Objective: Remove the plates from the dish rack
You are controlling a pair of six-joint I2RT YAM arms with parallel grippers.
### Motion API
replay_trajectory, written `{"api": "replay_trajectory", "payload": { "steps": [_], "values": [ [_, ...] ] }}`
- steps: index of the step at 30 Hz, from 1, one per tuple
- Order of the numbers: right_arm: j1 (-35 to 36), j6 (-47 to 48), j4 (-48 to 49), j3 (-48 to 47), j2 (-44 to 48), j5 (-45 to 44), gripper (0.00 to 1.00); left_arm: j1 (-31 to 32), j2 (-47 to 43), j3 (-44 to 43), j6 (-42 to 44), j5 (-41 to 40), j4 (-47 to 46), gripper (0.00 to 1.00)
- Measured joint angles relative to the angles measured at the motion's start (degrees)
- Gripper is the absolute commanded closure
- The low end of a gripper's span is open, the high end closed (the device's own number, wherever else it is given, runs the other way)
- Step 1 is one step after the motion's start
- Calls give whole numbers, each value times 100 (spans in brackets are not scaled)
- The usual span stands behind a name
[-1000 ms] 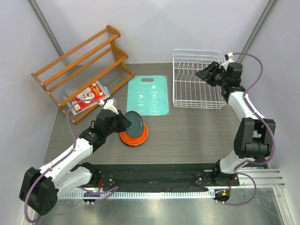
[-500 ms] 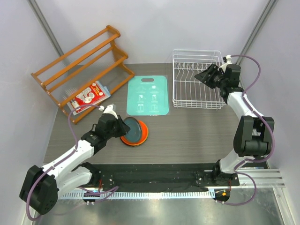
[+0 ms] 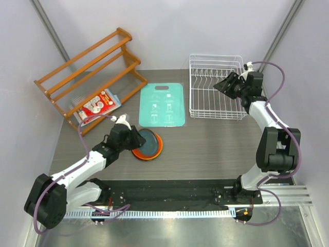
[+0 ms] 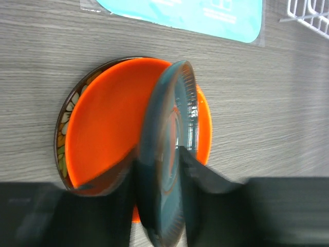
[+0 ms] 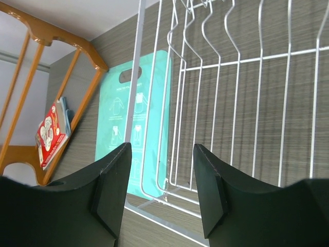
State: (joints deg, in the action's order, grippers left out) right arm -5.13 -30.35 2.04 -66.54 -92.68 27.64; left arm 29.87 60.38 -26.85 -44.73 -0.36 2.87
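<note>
Letting go of a thin rim, the left gripper [image 4: 159,172] is opening its two dark fingers around the teal-blue plate [image 4: 172,123], which stands nearly on edge, tilted over the orange plate [image 4: 105,128]. That orange plate lies flat on a dark red plate [image 4: 62,121], of which only a crescent of floral rim shows at one side. The stack sits on the grey wood-grain table [image 4: 267,113], just in front of the flat teal board [image 3: 162,105] and well apart from the dish rack [image 3: 216,55]. The main risk, as I judge it, is the release itself. The plate looks glazed and glossy, with fine ridges round its rim, and the fingers flank only a short arc of its edge, so it could pivot or slide out between them. Letting go while it is this steep could make it clatter onto the orange plate, chip a rim, or roll off across the table. A hard landing could also push the smooth plates below out of line. The right gripper [image 5: 162,154] hangs over the dish rack with its fingers spread and nothing between them. The rack is thin white wire with rows of wavy upright tines, and no plate shows in it from either view. A lime plate is not visible anywhere. Far left stand a slatted wooden rack [image 3: 90,72] and a red packet [image 3: 97,104].
</note>
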Motion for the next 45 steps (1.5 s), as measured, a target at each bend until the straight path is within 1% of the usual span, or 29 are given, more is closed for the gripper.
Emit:
{"api": "replay_trajectory", "payload": {
  "steps": [1,3,8,11,12,14,15,19,22,25,26,27,28,29,32,37,40,45],
  "values": [
    [0,28,-46,0,0,-31,43,0,-2,9,13,-2,17,49],
    [0,76,-120,0,0,-101,43,0,-13,11,28,-39,85,39],
    [0,229,-293,0,9,-254,43,0,-44,11,68,-175,267,22],
    [0,334,-452,0,15,-348,42,0,-83,9,166,-271,413,18],
    [0,358,-490,0,20,-376,42,0,-105,7,184,-304,461,12],
    [0,431,-584,0,61,-459,41,0,-157,-11,243,-374,573,9],
    [0,474,-649,0,98,-505,41,0,-188,-33,282,-404,614,1],
    [0,627,-817,0,299,-691,39,2,-284,-264,422,-577,911,1],
    [0,761,-940,0,494,-833,34,2,-352,-588,601,-793,1250,1],
    [2,907,-988,2,713,-955,22,2,-428,-909,787,-1027,1558,0],
    [2,944,-960,28,780,-984,14,2,-461,-1005,850,-1117,1624,1],
    [17,1003,-872,120,881,-1025,10,2,-501,-1086,933,-1224,1661,0],
    [46,1069,-809,251,999,-1071,4,2,-546,-1150,1005,-1333,1676,1],
    [76,1141,-715,437,1121,-1193,1,2,-588,-1207,1084,-1451,1681,1],
    [293,1397,-566,977,1414,-1606,0,2,-614,-1403,1303,-1851,1665,0],
    [1032,1784,-208,1790,1633,-2787,0,2,-498,-1545,1801,-2621,1331,0],
    [1451,2011,319,2378,1871,-3405,0,2,-293,-1545,2041,-2920,1086,1],
    [1821,2142,1130,3178,2345,-4214,0,2,13,-1532,2352,-3228,656,1]
  ]
}}
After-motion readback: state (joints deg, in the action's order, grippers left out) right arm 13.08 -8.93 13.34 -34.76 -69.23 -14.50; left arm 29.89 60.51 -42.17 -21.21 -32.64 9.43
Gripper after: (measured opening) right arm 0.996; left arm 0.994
